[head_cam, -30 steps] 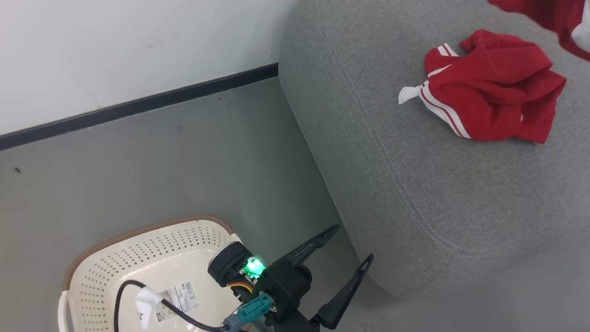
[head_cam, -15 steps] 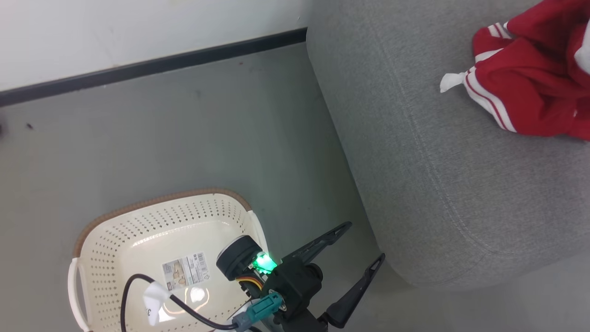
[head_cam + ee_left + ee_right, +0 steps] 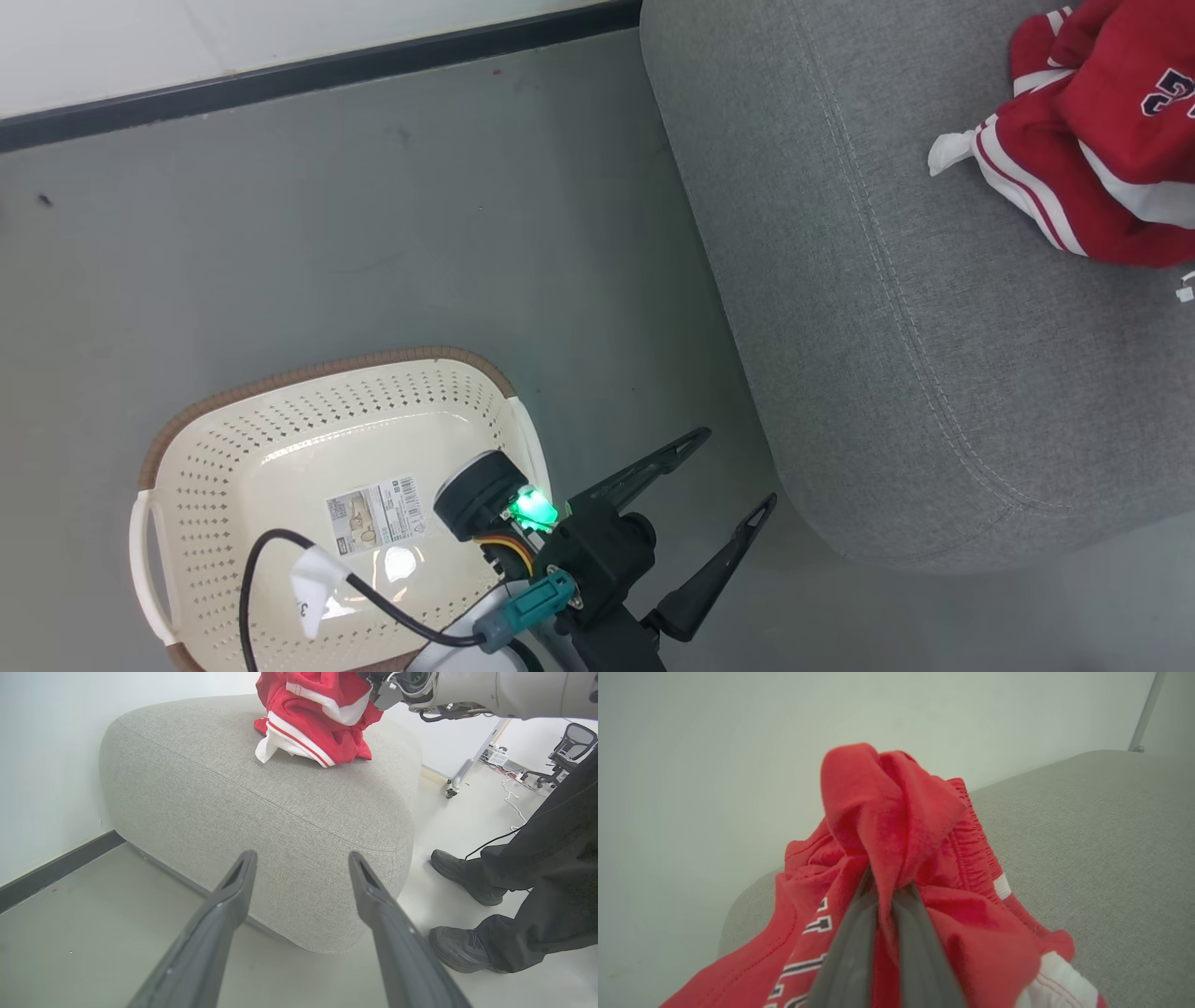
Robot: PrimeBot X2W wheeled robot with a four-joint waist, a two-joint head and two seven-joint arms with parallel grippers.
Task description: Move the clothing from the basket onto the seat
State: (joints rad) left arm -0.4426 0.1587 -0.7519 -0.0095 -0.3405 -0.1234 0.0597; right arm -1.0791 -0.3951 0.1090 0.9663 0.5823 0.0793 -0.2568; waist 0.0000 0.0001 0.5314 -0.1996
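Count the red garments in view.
2: a striped garment lying on the seat, and a numbered garment gripped by the right end effector above it. Basket shows none; folds may hide more.

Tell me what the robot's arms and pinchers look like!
The left gripper has two long, thin, dark fingers with pointed tips, on a chunky black wrist with a glowing green light, a teal plug, coloured wires and a black cable wearing a white tag. The right gripper has the same dark fingers, on a smooth pale grey forearm.
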